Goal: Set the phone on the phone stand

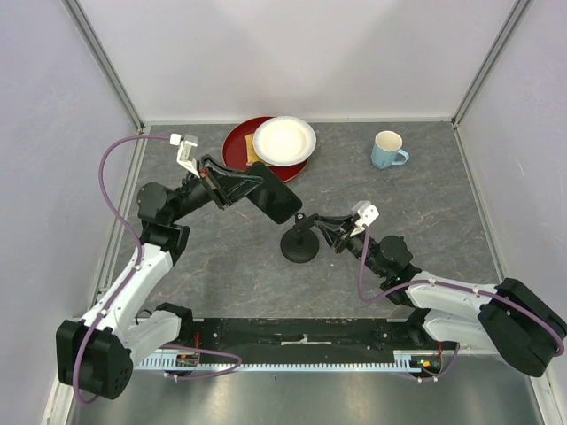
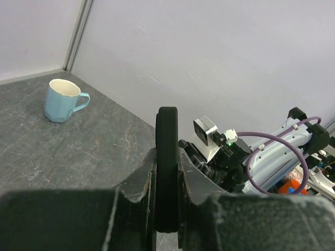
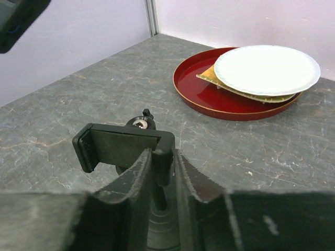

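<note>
Grey table [image 1: 425, 239] fills the top view, with one arm coming in from each lower corner.

- Left arm [image 1: 133, 283] reaches up toward frame centre. The left gripper [image 1: 257, 188] has its fingers [image 2: 141, 183] pinching the phone [image 1: 276, 202].
- The phone is held off the table, just left of centre and tilted. It sits above-left of the phone stand [image 1: 299, 248] and does not touch it. The left wrist view shows it edge-on, clamped between both pads.
- Right arm [image 1: 461, 301] reaches in from lower right. The right gripper [image 1: 317, 226] is closing on the phone stand, and its fingers [image 3: 133, 183] are around the right end of the clamp head in the right wrist view.
- The stand's disc base sits on the table near centre. I can't tell whether the post is fully upright.
- Red tray [image 1: 232, 146] is at upper centre, with a white plate [image 1: 283, 140] resting on it. A flat tan piece [image 3: 209, 74] pokes out from under the plate.
- Blue mug [image 1: 387, 149] stands upright at upper right, handle to the right, well apart from everything else.
</note>
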{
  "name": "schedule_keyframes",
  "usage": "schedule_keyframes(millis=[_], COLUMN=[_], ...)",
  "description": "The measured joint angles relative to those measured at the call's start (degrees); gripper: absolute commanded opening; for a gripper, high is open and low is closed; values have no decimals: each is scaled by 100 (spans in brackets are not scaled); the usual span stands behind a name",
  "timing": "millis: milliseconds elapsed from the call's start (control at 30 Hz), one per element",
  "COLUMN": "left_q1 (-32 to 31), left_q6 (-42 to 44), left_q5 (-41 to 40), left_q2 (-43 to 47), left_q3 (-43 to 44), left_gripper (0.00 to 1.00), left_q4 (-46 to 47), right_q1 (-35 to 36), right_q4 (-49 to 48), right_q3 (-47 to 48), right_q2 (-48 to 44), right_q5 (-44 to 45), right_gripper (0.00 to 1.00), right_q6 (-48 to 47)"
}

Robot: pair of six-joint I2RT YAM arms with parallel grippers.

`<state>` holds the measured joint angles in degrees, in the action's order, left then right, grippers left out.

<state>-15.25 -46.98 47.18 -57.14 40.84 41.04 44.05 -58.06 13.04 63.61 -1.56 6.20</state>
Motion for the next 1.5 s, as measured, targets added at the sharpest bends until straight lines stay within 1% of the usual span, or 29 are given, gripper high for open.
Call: schedule_keyframes(millis=[33,167,200,233,333,400,467,600,733,867,933,1167,1333,1500], left_q1=[0,-46,-68,-107,-240,-389,-579,-1047,-1244,-1392,-1486,-1567,-1633,-1663], left_q6=[-13,-33,-33,-33,-9,116,369,1139,1637,1987,2065,2061,2120,2308], left_q5=[4,98,133,203,382,470,544,570,719,879,927,1215,1217,1318], left_q2=[-20,-136,-162,-210,-315,-339,-337,-286,-304,-654,-922,-1663,-1681,-1670], left_q3=[0,0,0,2,22,105,247,531,581,730,811,813,551,389], left_gripper=[2,2,2,2,2,2,2,2,2,2,2,2,2,2], left_q4=[15,76,81,92,46,-166,-476,-1158,-1445,-1526,-1423,-544,52,431], right_q1=[0,0,-2,-2,-2,-2,-2,-2,-2,-2,-2,-9,-22,-146], right_q4=[2,39,68,120,216,273,310,341,393,446,461,468,474,407], right_q3=[11,42,59,96,162,195,212,229,264,319,339,343,398,431], right_q2=[2,4,9,11,26,26,24,20,20,57,74,76,146,247], right_q5=[2,48,52,52,52,55,59,48,0,-83,-136,-225,-365,-608], right_gripper=[20,6,1,0,0,0,0,0,0,0,0,0,0,0], right_q6=[0,-24,-35,-44,-44,-44,-46,-52,-70,-94,-109,-133,-129,-81])
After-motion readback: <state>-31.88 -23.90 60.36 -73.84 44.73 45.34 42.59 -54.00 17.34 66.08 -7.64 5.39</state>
